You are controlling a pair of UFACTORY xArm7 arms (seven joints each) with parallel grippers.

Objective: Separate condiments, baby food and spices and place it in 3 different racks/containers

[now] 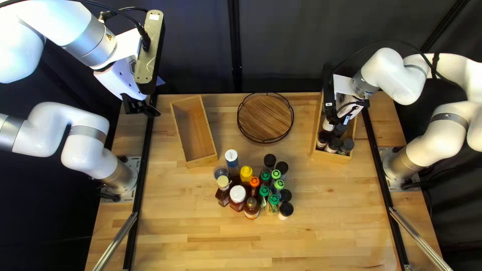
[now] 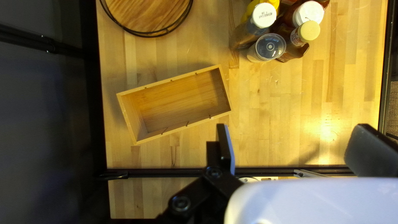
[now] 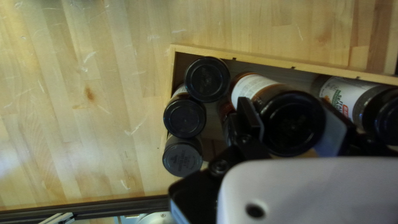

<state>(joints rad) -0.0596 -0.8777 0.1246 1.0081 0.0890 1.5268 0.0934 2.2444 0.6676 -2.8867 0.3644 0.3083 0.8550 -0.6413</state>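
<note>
1. Black fingers of the right gripper press from both sides on a jar with a ribbed, round black lid, a white label and amber glass below.
2. Beneath this gripper, smooth-walled and pale, lies the wooden box. Beside one finger, at the box's end, stand three black-lidded jars; beside the other is a labelled jar, partly hidden by that finger and cut off. Print on the lids is too faint to tell, and the gripper covers much of the interior from above.
3. Well apart, the left gripper hangs with its fingers spread wide and nothing between them.
4. Ahead of it, off to one finger's side, a second oblong box sits askew, its grain visible inside and small dark notches along its rims.
5. Between the grippers, a round basket has thin black wire around a brown wood base; the left wrist view cuts it off.
6. Nearer the table's near edge than either gripper, bottles crowd together: squat white-capped, glossy yellow, green-capped, black-lidded, plus a clear plastic cup. Lids hide most contents.
</note>
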